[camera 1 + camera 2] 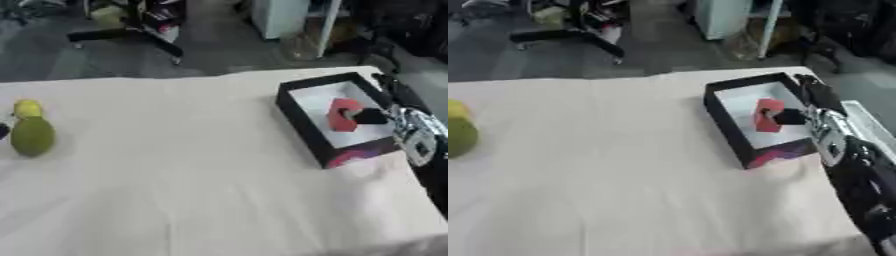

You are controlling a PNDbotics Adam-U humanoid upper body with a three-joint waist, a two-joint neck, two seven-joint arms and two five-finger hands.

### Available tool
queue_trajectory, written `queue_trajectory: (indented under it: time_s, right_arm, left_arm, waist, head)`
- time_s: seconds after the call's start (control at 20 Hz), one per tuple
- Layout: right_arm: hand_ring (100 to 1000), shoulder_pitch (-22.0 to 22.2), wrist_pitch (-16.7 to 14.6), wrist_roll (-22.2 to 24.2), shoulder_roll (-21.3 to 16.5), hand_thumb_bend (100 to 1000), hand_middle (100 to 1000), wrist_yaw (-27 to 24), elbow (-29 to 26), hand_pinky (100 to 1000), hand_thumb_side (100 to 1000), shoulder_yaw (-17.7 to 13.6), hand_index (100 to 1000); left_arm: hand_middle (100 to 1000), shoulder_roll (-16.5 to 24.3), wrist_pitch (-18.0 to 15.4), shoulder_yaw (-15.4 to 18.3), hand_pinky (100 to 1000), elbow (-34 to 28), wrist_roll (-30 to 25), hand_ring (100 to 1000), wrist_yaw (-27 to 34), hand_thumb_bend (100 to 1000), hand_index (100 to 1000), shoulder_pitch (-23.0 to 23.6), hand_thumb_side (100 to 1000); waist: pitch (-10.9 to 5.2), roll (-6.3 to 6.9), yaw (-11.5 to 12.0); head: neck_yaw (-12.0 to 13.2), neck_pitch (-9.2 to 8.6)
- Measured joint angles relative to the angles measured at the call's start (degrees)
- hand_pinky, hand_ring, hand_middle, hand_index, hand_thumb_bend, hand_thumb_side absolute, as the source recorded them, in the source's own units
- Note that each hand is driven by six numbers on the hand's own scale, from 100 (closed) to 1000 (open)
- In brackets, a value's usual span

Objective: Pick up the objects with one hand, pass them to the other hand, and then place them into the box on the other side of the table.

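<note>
The red object (pixel 343 115) is a chunky, blocky piece with a dark fingertip in front of its right side, standing on edge over the white floor of the black-walled box (pixel 298 119). The right hand (pixel 796 117) reaches in from the table's right edge, its dark fingers open at the red piece. The box sits at about 3 o'clock on the table, its long axis running toward 11 o'clock, and its near outer wall shows a pink-purple patch. At 9 o'clock, well apart from the box, lie a small yellow fruit (pixel 27 108) and, just beside it toward 6 o'clock, a larger green fruit (pixel 32 136), oval and dull-skinned; whether they touch I cannot tell. Of the left hand only a dark tip shows, at the left edge of the left eye view.

The table (pixel 192 170) is covered in a pale cream cloth with soft creases. Beyond it at 12 o'clock is a grey floor, a black stand base (pixel 122 35) and a white cabinet (pixel 280 17).
</note>
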Motion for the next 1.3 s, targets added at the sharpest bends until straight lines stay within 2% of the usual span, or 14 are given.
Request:
queue_trajectory:
  time_s: [0.2,0.35,0.5,0.6,0.75,0.85,1.0,1.2,1.3]
  right_arm:
    - [877,1.70,-0.75,-0.24,-0.50,505,908,0.72,-6.61,837,452,-0.52,1000]
    - [845,4.35,-1.88,-1.92,-0.40,464,872,-1.05,-13.75,800,448,-0.44,997]
    - [831,7.11,-3.37,-3.54,0.71,443,853,-3.95,-21.84,784,447,0.27,993]
    - [828,8.57,-4.20,-3.89,1.96,433,848,-5.47,-26.87,783,454,1.00,993]
    - [828,9.90,-5.09,-3.17,3.53,425,846,-6.64,-32.48,787,456,2.06,996]
    - [827,10.37,-5.47,-2.32,4.24,421,844,-6.73,-34.88,787,455,2.60,996]
    - [826,10.54,-5.65,-1.30,4.81,418,842,-6.72,-36.75,788,455,3.06,996]
    - [823,10.51,-5.50,-0.84,5.26,413,837,-6.70,-37.98,786,456,3.22,996]
    - [822,10.49,-5.47,-0.81,5.35,410,836,-6.70,-38.28,784,457,3.24,995]
  left_arm:
    - [804,6.33,-0.12,-2.21,800,7.21,-4.42,797,-9.25,1000,912,-3.44,349]
    - [837,10.66,-0.25,-4.82,867,14.47,-7.72,821,-17.24,996,943,-7.15,313]
    - [825,13.62,-1.22,-8.18,888,23.10,-11.05,806,-25.85,884,941,-11.98,294]
    - [805,14.32,-2.29,-10.23,878,29.48,-13.00,781,-31.57,846,924,-15.74,297]
    - [757,14.03,-3.53,-11.93,843,38.31,-13.54,739,-39.33,907,871,-20.63,286]
    - [740,12.81,-4.24,-11.94,809,42.86,-11.17,722,-42.14,959,854,-22.81,265]
    - [724,10.15,-5.82,-11.45,777,47.09,-6.18,708,-41.76,1000,840,-24.35,258]
    - [710,7.35,-7.64,-11.29,764,49.84,-0.63,696,-38.30,1000,824,-25.35,269]
    - [695,6.40,-7.47,-11.35,756,50.62,1.63,682,-37.71,968,811,-25.82,274]
  waist:
    - [-0.09,0.29,-0.50]
    - [-0.10,0.58,-1.06]
    - [-0.21,0.61,-1.61]
    - [-0.35,0.61,-1.87]
    - [-0.38,0.56,-2.12]
    - [-0.39,0.38,-2.23]
    - [-0.39,-0.05,-2.63]
    - [-0.35,-0.32,-3.22]
    - [-0.16,-0.43,-3.46]
  head:
    - [5.61,0.83]
    - [10.07,0.95]
    - [12.79,0.95]
    - [13.50,0.91]
    - [13.56,0.83]
    - [13.25,0.54]
    - [12.62,0.32]
    - [12.33,0.07]
    - [12.30,-0.17]
